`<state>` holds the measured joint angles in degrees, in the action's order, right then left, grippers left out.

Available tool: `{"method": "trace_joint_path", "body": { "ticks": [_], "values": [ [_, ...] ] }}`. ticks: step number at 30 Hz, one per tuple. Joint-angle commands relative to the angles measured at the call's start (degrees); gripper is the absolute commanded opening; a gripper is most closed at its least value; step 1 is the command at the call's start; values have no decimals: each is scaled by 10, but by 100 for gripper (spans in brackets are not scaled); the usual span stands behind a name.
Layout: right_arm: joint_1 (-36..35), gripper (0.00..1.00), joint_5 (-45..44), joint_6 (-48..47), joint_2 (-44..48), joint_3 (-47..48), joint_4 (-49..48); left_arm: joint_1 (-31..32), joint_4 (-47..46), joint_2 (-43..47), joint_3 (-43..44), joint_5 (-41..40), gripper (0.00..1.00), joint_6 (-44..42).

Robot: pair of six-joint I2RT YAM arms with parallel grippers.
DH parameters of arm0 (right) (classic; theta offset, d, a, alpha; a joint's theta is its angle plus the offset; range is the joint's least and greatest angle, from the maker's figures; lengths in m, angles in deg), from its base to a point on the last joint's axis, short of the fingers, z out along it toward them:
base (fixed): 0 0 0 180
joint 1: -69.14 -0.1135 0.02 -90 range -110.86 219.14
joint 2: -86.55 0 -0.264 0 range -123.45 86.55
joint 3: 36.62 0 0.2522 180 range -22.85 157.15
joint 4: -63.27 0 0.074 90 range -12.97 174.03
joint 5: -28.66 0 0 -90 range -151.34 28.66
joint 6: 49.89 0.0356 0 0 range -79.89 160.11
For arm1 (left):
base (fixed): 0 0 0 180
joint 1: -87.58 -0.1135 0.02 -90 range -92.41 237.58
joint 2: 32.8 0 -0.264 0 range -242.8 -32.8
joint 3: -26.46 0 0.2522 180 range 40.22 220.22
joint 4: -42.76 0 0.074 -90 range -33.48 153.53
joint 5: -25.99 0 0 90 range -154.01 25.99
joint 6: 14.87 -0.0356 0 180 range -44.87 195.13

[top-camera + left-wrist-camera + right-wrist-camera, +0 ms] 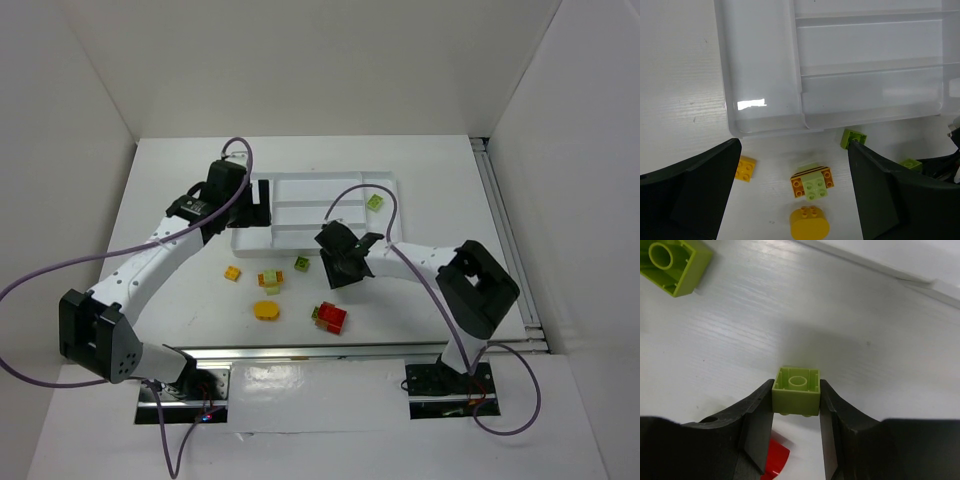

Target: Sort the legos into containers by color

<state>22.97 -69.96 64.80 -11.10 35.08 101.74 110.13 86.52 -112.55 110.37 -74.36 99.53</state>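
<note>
My right gripper (796,388) is shut on a lime green lego (796,398), pinched between both pads with its hollow underside facing the camera. It sits just in front of the white tray (330,178), and one green lego (375,202) lies in the tray's right end. My left gripper (794,148) stands open and holds nothing. It hovers at the tray's (765,75) left end, behind a green-on-orange stack (812,182). Close by lie a yellow brick (746,168), a round yellow piece (810,222) and a green brick (853,138).
A red lego (330,318) lies near the front of the table. Another green brick (672,262) rests on the table to the left of my right gripper. White walls enclose the table on three sides.
</note>
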Motion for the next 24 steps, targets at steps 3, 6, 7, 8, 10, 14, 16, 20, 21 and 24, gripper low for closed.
{"method": "trace_joint_path", "body": {
  "ticks": [3, 6, 7, 8, 10, 14, 16, 20, 21, 24],
  "values": [
    [6, 35, -105, 20, 77, 64, 46, 2, 10, 1, 20, 11, 99, 6],
    [60, 35, -128, 6, 98, 83, 34, 2, 30, 14, 20, 32, 99, 22],
    [97, 35, -128, 6, 98, 89, 29, 2, 42, 20, 15, 38, 98, 28],
    [115, 35, -128, 6, 98, 97, 22, 7, 48, 34, 9, 45, 98, 35],
    [147, 35, -128, 0, 80, 120, 10, 19, 58, 49, -18, 45, 98, 56],
    [219, 36, -128, -15, 24, 167, -12, 39, 84, 90, -75, 6, 98, 93],
    [236, 36, -128, -20, -16, 197, -20, 45, 99, 112, -101, -8, 98, 106],
    [265, 57, -112, -25, -73, 240, -34, 50, 126, 139, -129, -25, 98, 145],
    [272, 82, -105, -25, -90, 249, -27, 51, 126, 139, -135, -39, 98, 157],
    [272, 96, -105, -25, -96, 269, -27, 45, 152, 139, -150, -91, 93, 227]
  ]
}}
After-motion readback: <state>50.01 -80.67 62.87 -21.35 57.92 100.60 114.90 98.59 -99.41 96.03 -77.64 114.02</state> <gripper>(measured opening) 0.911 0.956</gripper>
